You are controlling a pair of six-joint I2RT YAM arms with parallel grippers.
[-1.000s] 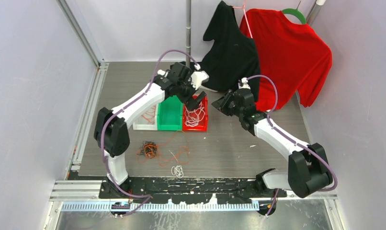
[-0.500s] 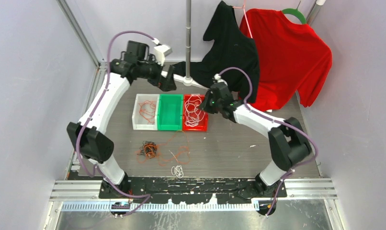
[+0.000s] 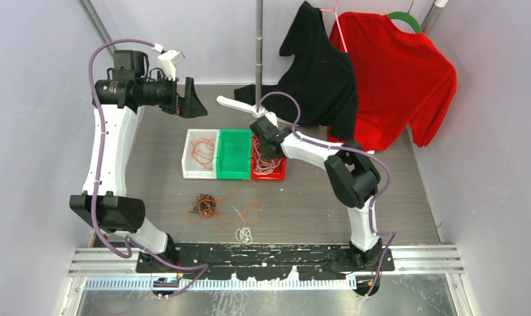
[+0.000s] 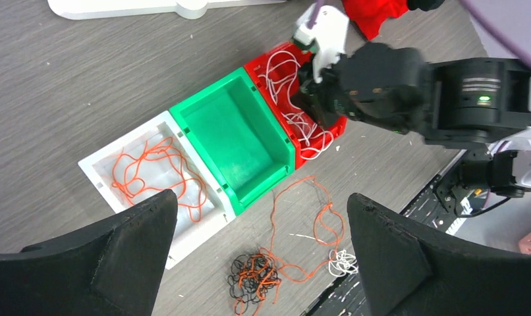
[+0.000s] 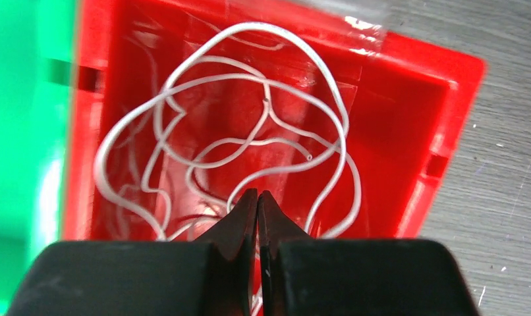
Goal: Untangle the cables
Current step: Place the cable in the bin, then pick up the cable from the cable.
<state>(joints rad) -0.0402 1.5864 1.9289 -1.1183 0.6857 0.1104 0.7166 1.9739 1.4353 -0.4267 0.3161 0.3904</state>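
Right gripper sat with fingers pressed together among the white cables in the red bin. The loops looked light and springy, best pinched on one free strand. An orange-and-black tangle lay on the table nearer the arm bases, while the left gripper hung high, spread wide.

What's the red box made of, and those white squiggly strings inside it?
The red box looks like hard plastic: its walls are smooth and a bit shiny, with light glints and moulded slots in the sides. The white strings look like thin wires in a smooth plastic or rubbery coat, since they hold springy loops instead of lying limp. What is inside them does not show.
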